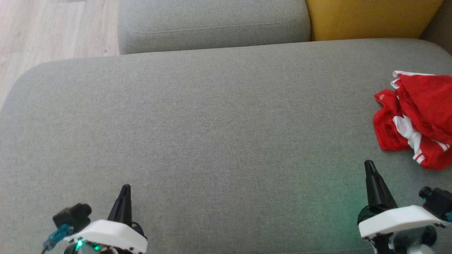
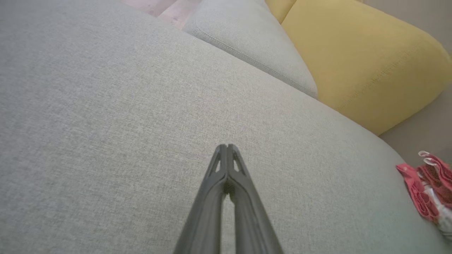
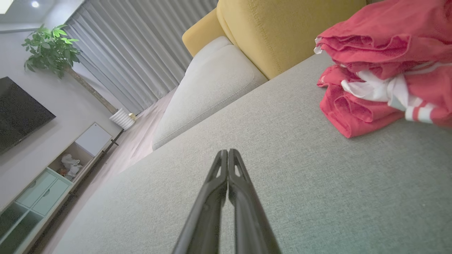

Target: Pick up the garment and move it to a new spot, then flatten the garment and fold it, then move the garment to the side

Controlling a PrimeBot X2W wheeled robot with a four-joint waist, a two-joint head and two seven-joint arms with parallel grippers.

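Left gripper (image 1: 125, 187) sits low at the near left of the grey seat cushion (image 1: 212, 123), its two dark fingers pressed together tip to tip, holding nothing. Over on the other side, the right gripper (image 1: 369, 164) gives the same picture: fingers closed flat against each other, empty, pointing up across the cushion.

And there's the garment (image 1: 418, 120), red mesh with white trim and stripes, bunched in a crumpled heap at the far right edge of the seat and partly cut off by the head view's border. It lies just ahead and to the right of the right gripper's tip, near but not touching. It's well apart from the left gripper, with a wide stretch of grey fabric between.

From the right wrist view the heap shows stacked folds, with white stripes poking out at the side. Behind the seat sit a grey back cushion (image 1: 212, 24) and a yellow cushion (image 1: 367, 17) beside it. Pale wooden floor (image 1: 42, 31) shows past the sofa's left corner. Further off in the right wrist view are grey curtains (image 3: 141, 46), a leafy plant (image 3: 49, 49), a dark screen (image 3: 17, 113) on the wall and a low cabinet (image 3: 53, 176).
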